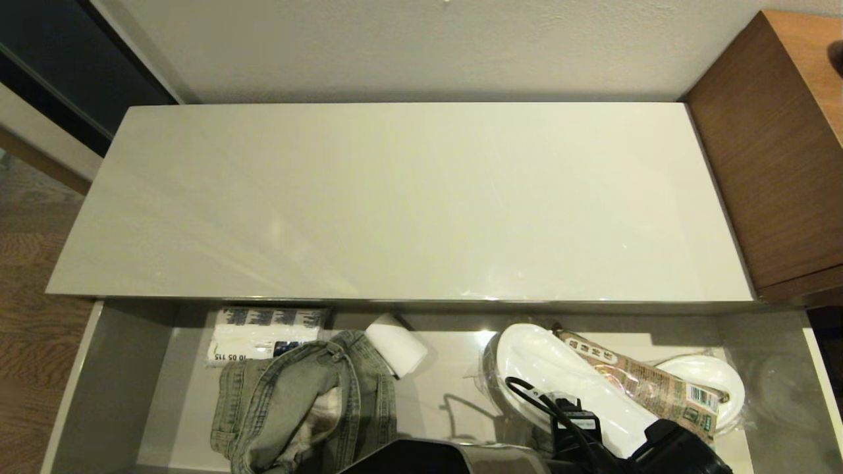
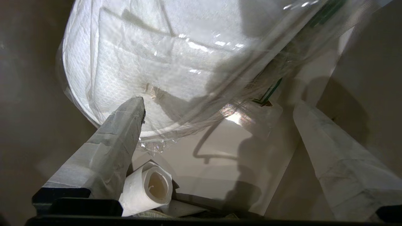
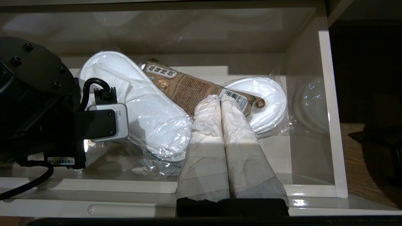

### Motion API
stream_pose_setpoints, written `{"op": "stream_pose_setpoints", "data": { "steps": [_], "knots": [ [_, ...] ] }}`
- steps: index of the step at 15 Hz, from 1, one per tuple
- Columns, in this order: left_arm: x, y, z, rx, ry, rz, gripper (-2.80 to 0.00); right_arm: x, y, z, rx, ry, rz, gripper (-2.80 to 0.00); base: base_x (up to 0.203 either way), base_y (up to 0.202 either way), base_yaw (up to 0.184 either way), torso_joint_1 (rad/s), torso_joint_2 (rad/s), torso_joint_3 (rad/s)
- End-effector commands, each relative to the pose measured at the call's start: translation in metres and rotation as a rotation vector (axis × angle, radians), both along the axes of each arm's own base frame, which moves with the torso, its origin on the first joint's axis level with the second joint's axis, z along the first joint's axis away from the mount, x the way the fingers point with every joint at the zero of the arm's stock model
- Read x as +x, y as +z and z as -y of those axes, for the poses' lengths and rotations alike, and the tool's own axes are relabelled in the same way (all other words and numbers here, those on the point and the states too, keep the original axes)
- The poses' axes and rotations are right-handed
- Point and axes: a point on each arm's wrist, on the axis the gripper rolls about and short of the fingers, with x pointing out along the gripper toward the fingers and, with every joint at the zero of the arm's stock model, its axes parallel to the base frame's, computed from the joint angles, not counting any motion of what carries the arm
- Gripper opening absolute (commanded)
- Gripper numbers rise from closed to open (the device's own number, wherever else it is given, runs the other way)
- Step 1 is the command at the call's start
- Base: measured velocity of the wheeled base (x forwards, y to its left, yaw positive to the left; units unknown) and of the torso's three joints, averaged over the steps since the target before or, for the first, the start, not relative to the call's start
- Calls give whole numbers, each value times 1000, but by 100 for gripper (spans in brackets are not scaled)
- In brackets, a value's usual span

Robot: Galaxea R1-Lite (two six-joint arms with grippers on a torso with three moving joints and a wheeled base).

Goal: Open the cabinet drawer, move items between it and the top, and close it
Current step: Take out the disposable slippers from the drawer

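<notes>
The cabinet drawer (image 1: 112, 388) stands pulled open below the bare glossy top (image 1: 402, 197). Inside it a grey-green denim garment (image 1: 290, 408) lies at the left. At the right lie two wrapped white slippers (image 1: 560, 372), (image 1: 708, 378). My left gripper (image 2: 220, 103) hangs open inside the drawer, one fingertip (image 2: 135, 108) at the edge of the nearer slipper's (image 2: 141, 62) clear wrap, nothing between the fingers. My right gripper (image 3: 220, 98) is shut and empty, parked over the drawer's front right, above the slippers (image 3: 144, 106).
A brown printed packet (image 1: 642, 382) lies across the slippers. A small white paper roll (image 1: 397, 345) and a printed white pack (image 1: 263, 332) sit at the drawer's back. A brown wooden desk (image 1: 777, 145) stands at the right of the top.
</notes>
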Motion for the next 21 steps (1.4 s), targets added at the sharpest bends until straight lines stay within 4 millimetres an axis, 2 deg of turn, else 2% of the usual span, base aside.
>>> {"op": "stream_pose_setpoints", "data": {
  "steps": [1, 12, 16, 21],
  "knots": [
    [2, -1, -2, 13, 16, 14, 0, -2, -1, 0, 0, 0, 21, -280, 0, 0, 0, 0, 0, 0],
    [7, -1, -3, 15, 43, 41, 0, -2, -1, 0, 0, 0, 21, -280, 0, 0, 0, 0, 0, 0],
    [11, -8, -4, 36, 67, 59, 0, -2, -1, 0, 0, 0, 21, -280, 0, 0, 0, 0, 0, 0],
    [11, -8, -4, 36, 67, 59, 0, -2, -1, 0, 0, 0, 21, -280, 0, 0, 0, 0, 0, 0]
  ]
}}
